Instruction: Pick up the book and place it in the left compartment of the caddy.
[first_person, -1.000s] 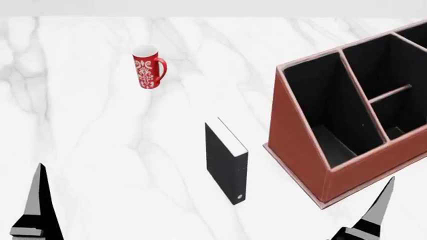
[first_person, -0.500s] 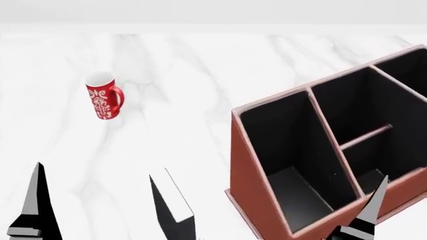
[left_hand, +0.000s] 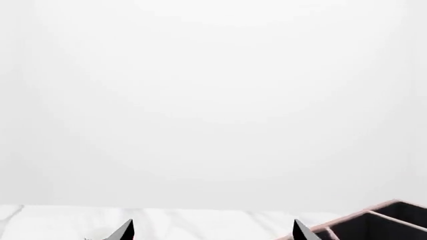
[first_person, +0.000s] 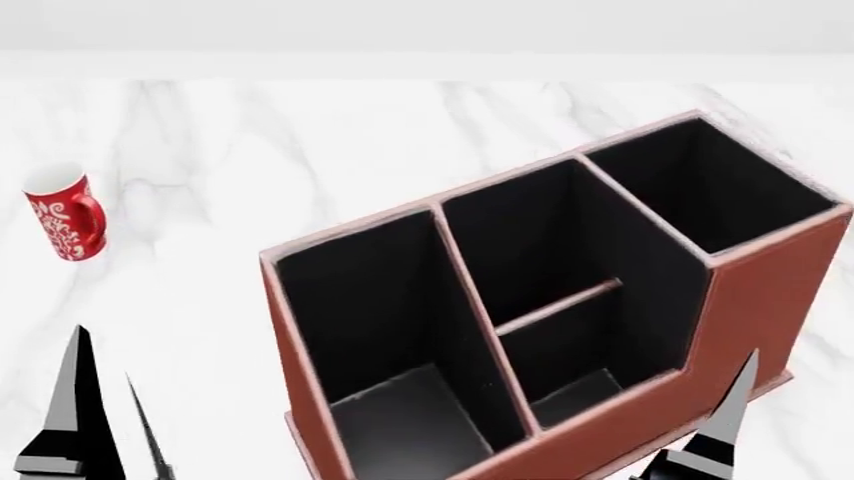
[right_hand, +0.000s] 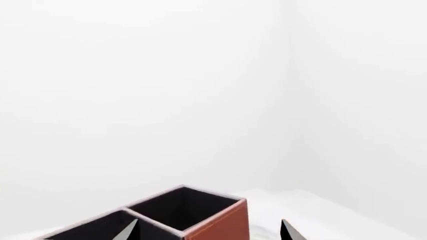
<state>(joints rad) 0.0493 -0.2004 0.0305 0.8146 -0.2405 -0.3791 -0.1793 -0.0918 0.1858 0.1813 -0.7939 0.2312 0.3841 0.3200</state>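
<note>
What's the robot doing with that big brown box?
Nothing yet. Both grippers are open and empty. The left gripper and right gripper sit low at the front, touching nothing. The caddy stands on the marble table, and its left compartment is empty. Only a thin black sliver of the book shows at the bottom edge. A red mug stands far left.
</note>
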